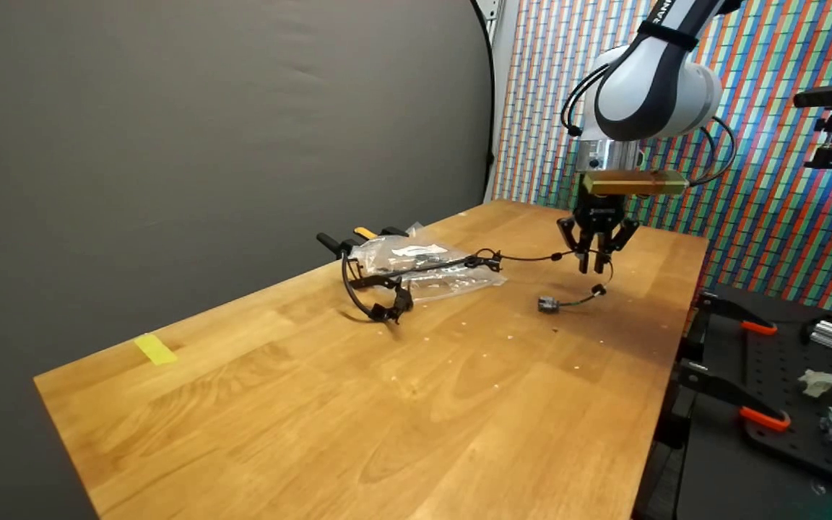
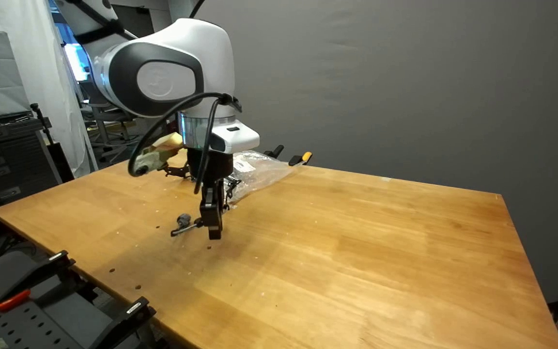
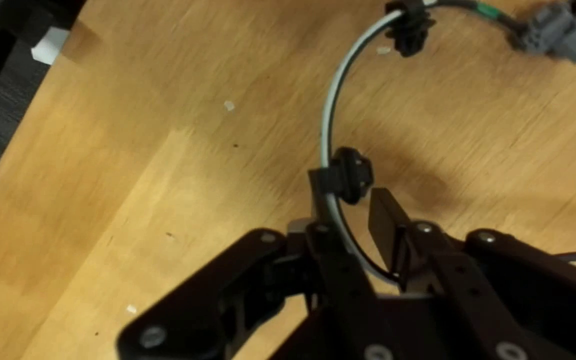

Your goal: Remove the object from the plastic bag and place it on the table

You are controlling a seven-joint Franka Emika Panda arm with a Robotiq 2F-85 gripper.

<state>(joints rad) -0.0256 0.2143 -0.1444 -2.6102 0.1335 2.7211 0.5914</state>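
The black cable (image 1: pixel 434 267) lies over the clear plastic bag (image 1: pixel 452 287) on the wooden table (image 1: pixel 387 419). Its far part loops beside the bag; its near part runs to my gripper (image 1: pixel 593 266) and ends in a grey plug (image 1: pixel 548 305) on or just above the table. I cannot tell whether any part is inside the bag. In the wrist view my gripper (image 3: pixel 350 195) is part-open, with a gap between the fingers. The cable (image 3: pixel 327 120), with a black clip, passes between them. In an exterior view the arm partly hides the bag (image 2: pixel 264 177); the plug (image 2: pixel 183 220) shows.
Black clamps (image 1: pixel 329 244), one with a yellow tip (image 1: pixel 365 233), stand at the table edge behind the bag. Yellow tape (image 1: pixel 155 349) lies at the table's corner. A dark cart (image 1: pixel 734 462) with orange-tipped clamps is beside the table. A grey backdrop (image 2: pixel 405 97) stands behind.
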